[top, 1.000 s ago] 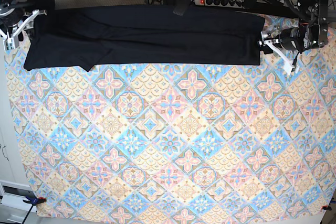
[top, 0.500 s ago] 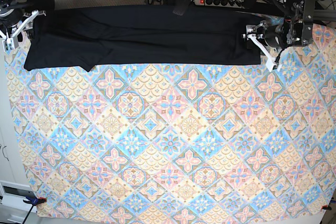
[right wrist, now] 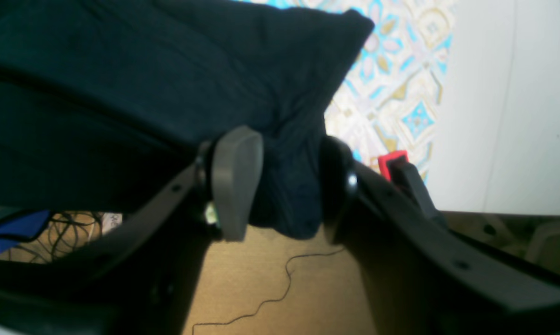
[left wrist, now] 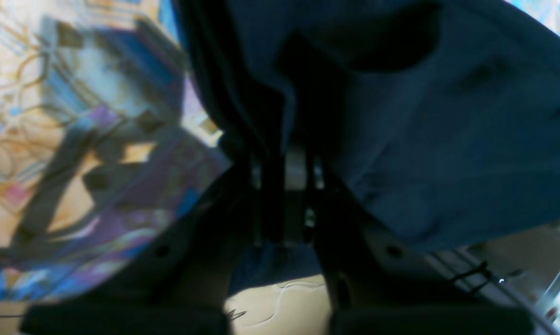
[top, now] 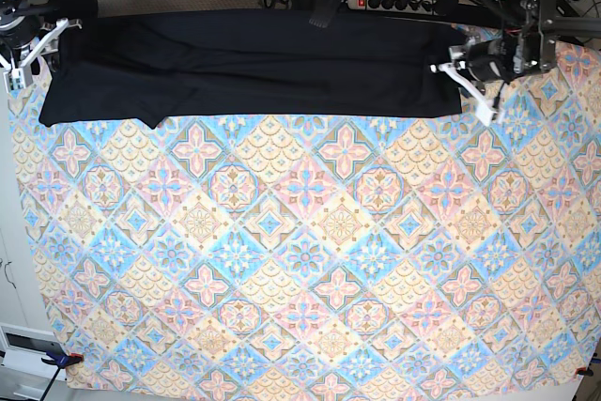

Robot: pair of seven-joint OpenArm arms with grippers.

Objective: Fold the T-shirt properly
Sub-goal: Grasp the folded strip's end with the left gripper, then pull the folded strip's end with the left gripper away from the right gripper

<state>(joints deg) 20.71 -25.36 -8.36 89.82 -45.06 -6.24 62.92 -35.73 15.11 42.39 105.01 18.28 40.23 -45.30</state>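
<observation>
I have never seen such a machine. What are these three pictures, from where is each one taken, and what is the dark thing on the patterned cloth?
This is a robot with two arms. Each arm ends in a gripper, a two-fingered clamp.

One picture comes from a camera looking down on the table. The other two come from small cameras on the wrists, so they show each gripper very close.

The table carries a colourful tablecloth. Along its far edge lies a black T-shirt, folded into a long strip.

The left gripper, on the right of the overhead picture, sits at that end of the strip. Its wrist picture is blurry, but the jaws look closed on the cloth. The right gripper, at the other end, holds a bunch of cloth between its fingers.
</observation>
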